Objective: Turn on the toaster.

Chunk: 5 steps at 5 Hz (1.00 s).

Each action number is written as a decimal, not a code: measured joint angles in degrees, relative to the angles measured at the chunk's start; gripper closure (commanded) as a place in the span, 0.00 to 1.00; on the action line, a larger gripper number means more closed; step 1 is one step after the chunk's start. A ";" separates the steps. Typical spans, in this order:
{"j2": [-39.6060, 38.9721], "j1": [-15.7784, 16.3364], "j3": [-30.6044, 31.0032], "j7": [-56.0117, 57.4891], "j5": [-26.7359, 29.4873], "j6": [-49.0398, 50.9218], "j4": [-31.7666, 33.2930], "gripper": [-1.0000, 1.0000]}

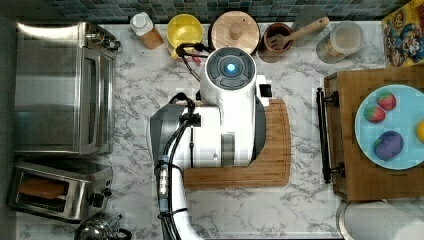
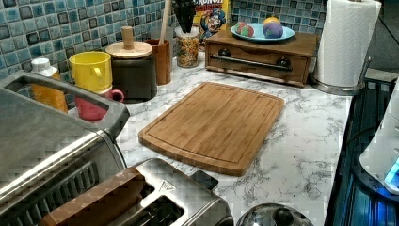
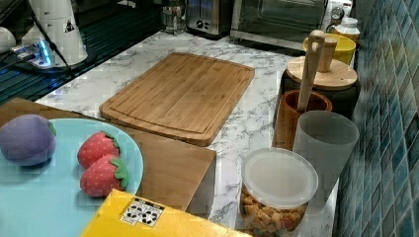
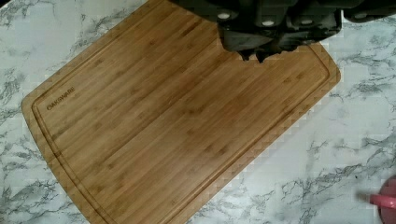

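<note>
The toaster [image 1: 59, 192] is sitting at the top view's lower left, its long axis running across that view, lever end [image 1: 102, 194] facing the arm [image 1: 222, 127]. The hand [image 4: 261, 53] is hanging over the cutting board [image 1: 272, 150], well apart; I cannot tell its opening. It should probably approach low and press the lever straight down.

toaster [image 2: 164, 200] beside bamboo cutting board [image 2: 214, 125]

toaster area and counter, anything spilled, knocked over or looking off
Nothing stands out. The toaster stands upright with bread in its slot, the cutting board lies flat and bare, and the marble counter shows no spills.
</note>
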State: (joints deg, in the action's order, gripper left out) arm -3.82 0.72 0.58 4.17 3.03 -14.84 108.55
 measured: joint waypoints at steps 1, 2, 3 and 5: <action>0.00 0.21 -0.08 0.01 -0.01 -1.33 1.01 1.00; 0.50 0.47 -0.05 1.05 2.48 -4.27 3.86 1.00; 2.17 0.35 1.53 4.19 4.67 -6.92 8.28 1.00; 7.47 3.59 5.46 11.06 8.25 -8.98 16.34 1.00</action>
State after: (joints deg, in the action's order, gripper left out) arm 3.65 4.31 6.03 15.23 11.28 -23.82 124.89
